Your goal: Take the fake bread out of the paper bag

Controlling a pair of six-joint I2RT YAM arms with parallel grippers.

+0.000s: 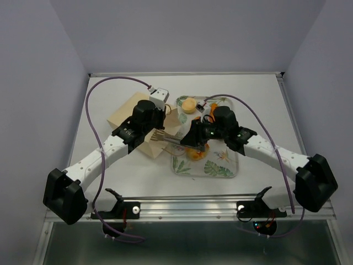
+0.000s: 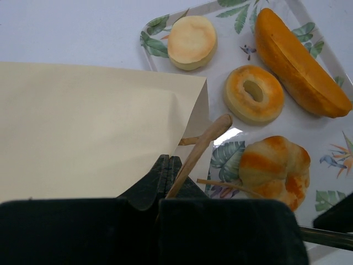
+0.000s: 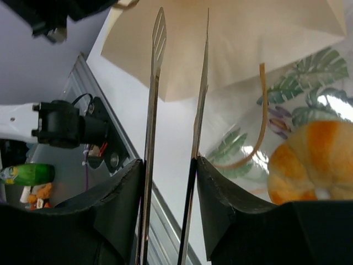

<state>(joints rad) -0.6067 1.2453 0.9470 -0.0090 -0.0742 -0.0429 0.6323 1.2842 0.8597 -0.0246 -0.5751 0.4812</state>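
Right gripper [image 3: 183, 22]: the long tines stand slightly apart and parallel with nothing between them, and they point left toward the bag [image 1: 122, 113]. Left gripper [image 2: 165, 165]: jaws pressed together on a bag handle [image 2: 201, 146]. The bag lies left of the counter's centre, one corner over the tray [image 1: 220, 168] rim. Four pieces of bread are visible on the tray, mid-counter: roll [image 2: 274, 168] nearest, then ring bun [image 2: 238, 99], loaf [image 2: 298, 63], and pale bun [image 2: 191, 41] toward the far edge.

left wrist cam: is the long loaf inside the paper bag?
No, the long loaf lies in the open on the leaf-patterned tray, beside the ring bun and clear of the paper bag.
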